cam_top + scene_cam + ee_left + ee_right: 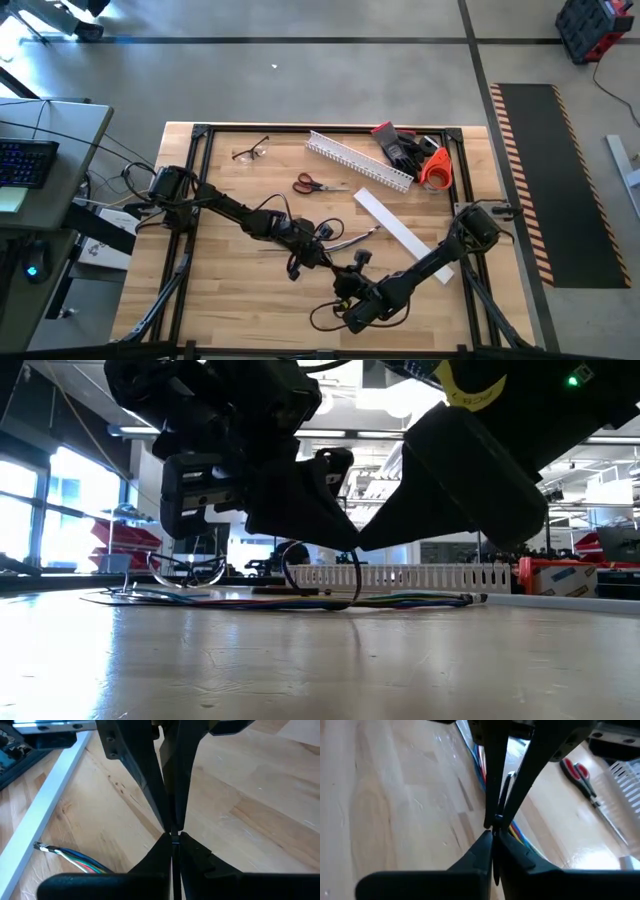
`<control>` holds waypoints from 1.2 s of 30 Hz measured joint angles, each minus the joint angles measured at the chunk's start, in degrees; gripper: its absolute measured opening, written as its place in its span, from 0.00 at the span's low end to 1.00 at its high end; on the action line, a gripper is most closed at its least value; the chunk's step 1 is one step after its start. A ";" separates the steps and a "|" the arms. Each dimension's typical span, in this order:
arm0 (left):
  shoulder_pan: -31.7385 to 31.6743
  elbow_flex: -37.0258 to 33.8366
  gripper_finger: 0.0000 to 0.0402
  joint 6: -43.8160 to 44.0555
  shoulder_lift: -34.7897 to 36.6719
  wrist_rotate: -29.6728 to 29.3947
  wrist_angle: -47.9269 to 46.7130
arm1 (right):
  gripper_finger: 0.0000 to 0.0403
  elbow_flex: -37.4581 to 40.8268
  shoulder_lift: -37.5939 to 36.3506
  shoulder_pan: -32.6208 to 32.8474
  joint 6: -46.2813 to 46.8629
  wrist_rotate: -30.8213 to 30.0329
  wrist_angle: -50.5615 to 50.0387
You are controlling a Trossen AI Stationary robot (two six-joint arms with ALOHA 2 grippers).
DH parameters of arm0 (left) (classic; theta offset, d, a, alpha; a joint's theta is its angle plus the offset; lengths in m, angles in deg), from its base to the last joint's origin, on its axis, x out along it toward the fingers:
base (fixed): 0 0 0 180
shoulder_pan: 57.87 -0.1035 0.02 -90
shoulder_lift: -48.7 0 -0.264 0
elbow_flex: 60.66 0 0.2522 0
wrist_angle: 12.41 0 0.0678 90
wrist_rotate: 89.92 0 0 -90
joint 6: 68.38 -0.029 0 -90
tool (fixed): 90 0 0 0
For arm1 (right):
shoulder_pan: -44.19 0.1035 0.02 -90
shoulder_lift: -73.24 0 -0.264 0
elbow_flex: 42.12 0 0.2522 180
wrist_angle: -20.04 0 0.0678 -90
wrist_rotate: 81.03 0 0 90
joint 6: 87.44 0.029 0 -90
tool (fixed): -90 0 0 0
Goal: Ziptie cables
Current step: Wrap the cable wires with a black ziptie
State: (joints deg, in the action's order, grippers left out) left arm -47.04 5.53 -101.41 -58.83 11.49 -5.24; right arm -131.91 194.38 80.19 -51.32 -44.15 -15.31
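- The cables (pixel 300 600) lie flat on the wooden table (pixel 230 300), in a long thin bunch just in front of the scissors (pixel 318 184).
- In the low view the ziptie (pixel 352 575) bends in a thin black loop that comes down to the cables.
- In both wrist views a thin black strip runs between the closed fingertips, so each gripper is pinching the ziptie.
- The left gripper (pixel 318 252) is right over the cables, in front of the scissors. Its fingers (pixel 150 780) are pressed together at the tips.
- The right gripper (pixel 352 290) is a bit nearer the front edge of the table than the left one, and farther from the scissors. Its fingers (pixel 495 775) meet at the tips too.
- The red-handled scissors show again in the right wrist view, beyond the cables.
- The white slotted duct (pixel 355 161) lies behind the scissors, towards the back of the table.
- A flat white strip (pixel 400 232) lies to the right of the scissors.
- A pair of glasses (pixel 250 151) rests to the left of the scissors, near the back.
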 joint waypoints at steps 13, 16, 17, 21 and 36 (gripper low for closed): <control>-0.04 0.12 0.00 0.42 0.00 -0.52 0.89 | 0.00 -0.02 0.02 2.04 16.82 -2.64 -4.49; -0.08 0.13 0.00 0.44 0.02 -0.51 0.76 | 0.00 -0.04 0.04 4.16 24.24 -3.85 -8.18; -0.09 0.13 0.00 0.44 0.02 -0.51 0.67 | 0.00 -0.04 0.04 4.75 26.61 -3.90 -9.53; -0.14 0.13 0.00 0.44 0.02 -0.47 0.35 | 0.00 -0.02 0.04 6.58 33.94 -3.36 -13.65; -0.31 0.11 0.00 0.37 0.02 -0.42 0.97 | 0.06 -0.02 0.07 10.29 28.73 -4.90 -7.43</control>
State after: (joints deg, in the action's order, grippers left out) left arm -47.34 5.64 -101.05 -58.81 11.07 -4.27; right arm -131.93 194.45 90.48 -22.59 -49.05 -22.74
